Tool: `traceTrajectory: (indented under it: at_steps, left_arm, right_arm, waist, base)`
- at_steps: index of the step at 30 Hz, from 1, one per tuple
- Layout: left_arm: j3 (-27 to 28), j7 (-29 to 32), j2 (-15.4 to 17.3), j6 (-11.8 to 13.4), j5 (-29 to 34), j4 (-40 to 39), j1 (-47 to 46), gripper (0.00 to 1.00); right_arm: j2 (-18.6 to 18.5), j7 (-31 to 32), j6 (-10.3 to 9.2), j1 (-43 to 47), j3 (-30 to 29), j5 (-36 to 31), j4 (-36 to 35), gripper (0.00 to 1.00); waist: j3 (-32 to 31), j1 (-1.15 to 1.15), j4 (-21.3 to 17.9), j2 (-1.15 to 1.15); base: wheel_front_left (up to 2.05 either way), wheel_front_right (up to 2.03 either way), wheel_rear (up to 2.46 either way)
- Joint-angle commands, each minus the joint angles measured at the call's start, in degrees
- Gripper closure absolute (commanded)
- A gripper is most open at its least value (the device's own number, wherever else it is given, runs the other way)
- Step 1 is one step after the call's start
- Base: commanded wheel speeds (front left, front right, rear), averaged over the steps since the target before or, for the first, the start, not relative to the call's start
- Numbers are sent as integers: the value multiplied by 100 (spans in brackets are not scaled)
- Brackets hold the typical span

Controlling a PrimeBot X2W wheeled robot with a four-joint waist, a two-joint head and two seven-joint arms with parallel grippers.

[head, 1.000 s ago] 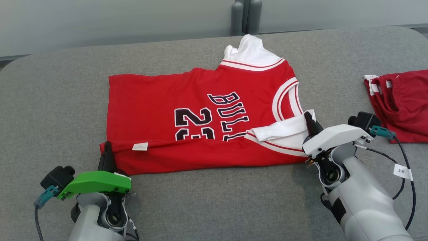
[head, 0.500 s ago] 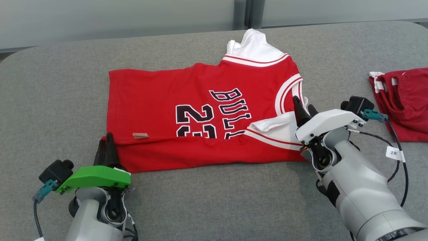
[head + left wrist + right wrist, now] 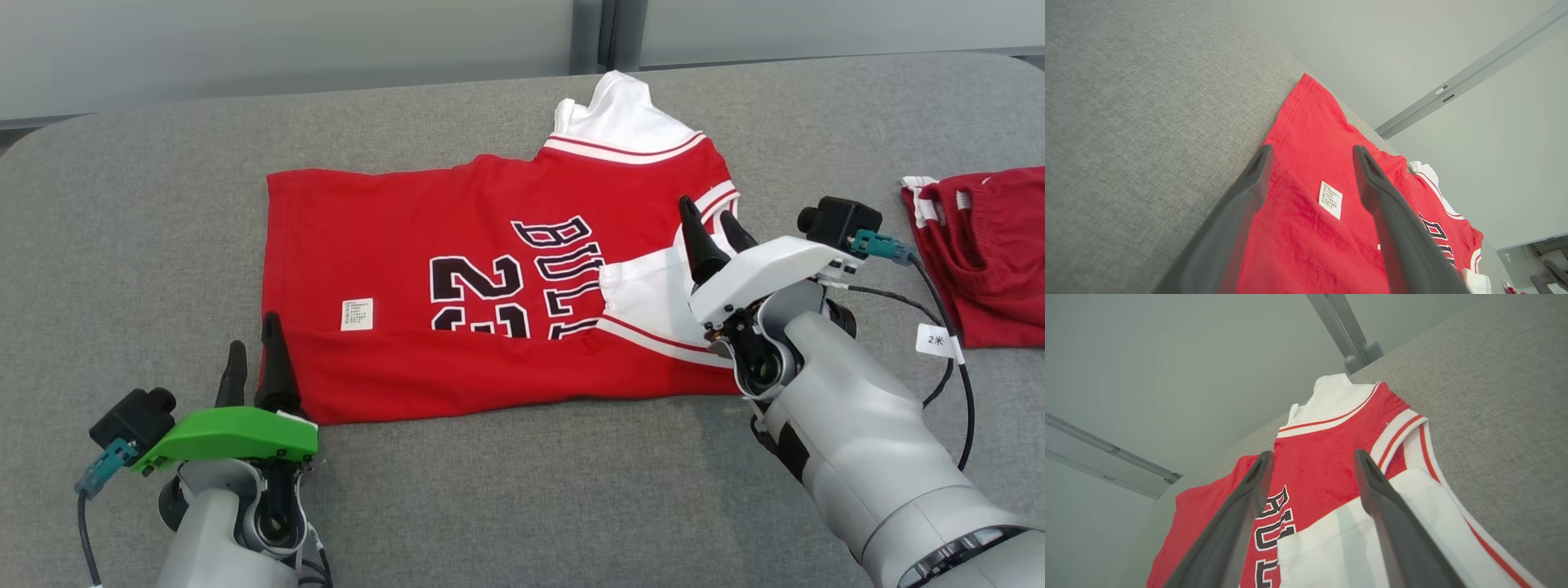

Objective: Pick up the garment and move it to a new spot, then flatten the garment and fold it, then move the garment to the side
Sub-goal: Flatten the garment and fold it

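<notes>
The garment (image 3: 367,245) is bright red, with black letters and numerals outlined in white. Between the dark grey right jaws its folded sleeve (image 3: 1327,543) shows white, edged by a red stripe. Between the left jaws lies a white label (image 3: 1330,199) with dark print. The counter (image 3: 122,229) is heathered grey. A second red cloth (image 3: 992,253) with white trim lies right of the right jaws.

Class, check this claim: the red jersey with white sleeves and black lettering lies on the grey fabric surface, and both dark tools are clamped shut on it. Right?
No. The left tool and right tool stand open, gripping nothing; each wrist view shows the parted fingers. The red jersey with white sleeves does lie on the grey fabric surface.
</notes>
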Motion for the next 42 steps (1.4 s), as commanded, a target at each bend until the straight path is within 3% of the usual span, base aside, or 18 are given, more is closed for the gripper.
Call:
traceTrajectory:
  at_steps: [1, 6, 9, 17, 23, 31, 38, 39, 40, 42]
  left_arm:
    - [41, -14, 24, -22, 75, -78, 125, 0]
    - [77, -14, 24, -22, 320, -365, 376, 0]
    - [82, -14, 54, -12, 543, -534, 563, 0]
    - [59, 104, 102, 225, 743, -746, 1161, 0]
    - [27, 453, 80, 426, 563, -719, 1451, 0]
    - [107, 762, 74, 581, 304, -470, 1270, 0]
    - [361, 711, 100, 539, 22, -79, 1026, 0]
    - [405, 676, 103, 523, -24, -26, 989, 8]
    - [444, 620, 106, 497, -56, 10, 961, 35]
    - [470, 533, 108, 424, -96, 93, 911, 76]
  right_arm:
    - [-23, -75, 3, -111, 2, -34, -31, 0]
    - [-40, -180, 3, -153, -83, -372, -188, 0]
    - [-227, -181, 3, -5, -418, -829, -569, 0]
    - [-196, -176, 3, 1245, -1698, -2058, -2062, 0]
    - [-66, -107, 3, 2271, -2237, -2682, -3095, 0]
    - [-20, 425, 3, 3263, -2605, -2798, -4517, 0]
    - [-20, 657, 3, 3604, -2670, -2704, -5200, 0]
    - [-21, 681, 3, 3624, -2675, -2697, -5255, 0]
    - [-20, 702, 3, 3643, -2677, -2692, -5310, 0]
    - [-19, 729, 3, 3704, -2703, -2694, -5388, 0]
  waist:
    - [-26, 0, -12, 0]
    - [-119, 0, -74, 0]
    - [-195, 0, -119, 0]
    - [-447, 0, -217, 0]
    - [-544, 0, -286, 0]
    - [-427, 0, -514, 0]
    - [-280, 0, -763, 0]
    - [-265, 0, -786, 0]
    - [-253, 0, -806, 0]
    - [-239, 0, -829, 0]
  base:
    - [0, 0, 0]
    - [0, 0, 0]
    - [0, 0, 0]
    - [0, 0, 0]
    - [0, 0, 0]
    - [0, 0, 0]
    - [0, 0, 0]
    - [0, 0, 0]
    - [0, 0, 0]
    - [0, 0, 0]
